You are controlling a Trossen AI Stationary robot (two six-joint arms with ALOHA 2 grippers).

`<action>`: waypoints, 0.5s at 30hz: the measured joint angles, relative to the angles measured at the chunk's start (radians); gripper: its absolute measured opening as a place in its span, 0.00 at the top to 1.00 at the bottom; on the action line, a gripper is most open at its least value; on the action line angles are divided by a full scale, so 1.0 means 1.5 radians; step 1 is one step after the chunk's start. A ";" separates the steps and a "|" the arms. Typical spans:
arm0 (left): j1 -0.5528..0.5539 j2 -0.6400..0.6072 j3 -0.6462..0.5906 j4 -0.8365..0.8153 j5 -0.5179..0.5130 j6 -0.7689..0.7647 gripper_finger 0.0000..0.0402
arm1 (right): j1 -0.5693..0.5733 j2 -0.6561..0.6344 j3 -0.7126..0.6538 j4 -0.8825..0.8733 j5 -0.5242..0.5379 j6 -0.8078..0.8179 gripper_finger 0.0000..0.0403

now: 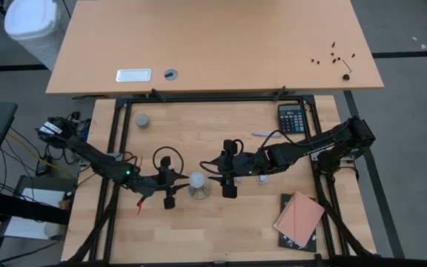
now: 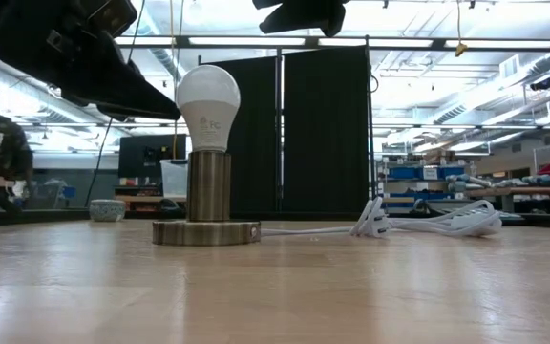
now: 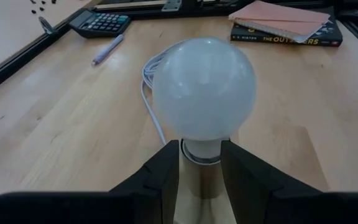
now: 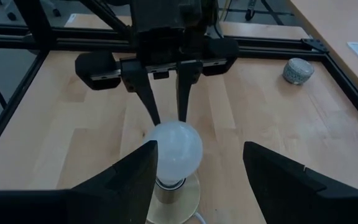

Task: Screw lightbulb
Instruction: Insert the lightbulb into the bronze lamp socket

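Left wrist view: the bulb (image 3: 204, 87) stands in its base (image 3: 197, 186); left pincer (image 3: 201, 171) is narrowly open beside the bulb; right pincer (image 4: 201, 171), in the right wrist view, gapes; tightening possibly remains.

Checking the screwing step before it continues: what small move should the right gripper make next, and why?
Probably close the right gripper on the lightbulb to turn it: its fingers stand open, one beside the bulb and one apart, while the left gripper is beside the bulb, just above the brass socket.
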 joint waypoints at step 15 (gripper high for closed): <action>-0.002 0.019 0.000 -0.060 0.062 -0.089 0.58 | 0.021 0.000 -0.024 -0.005 0.034 -0.007 0.39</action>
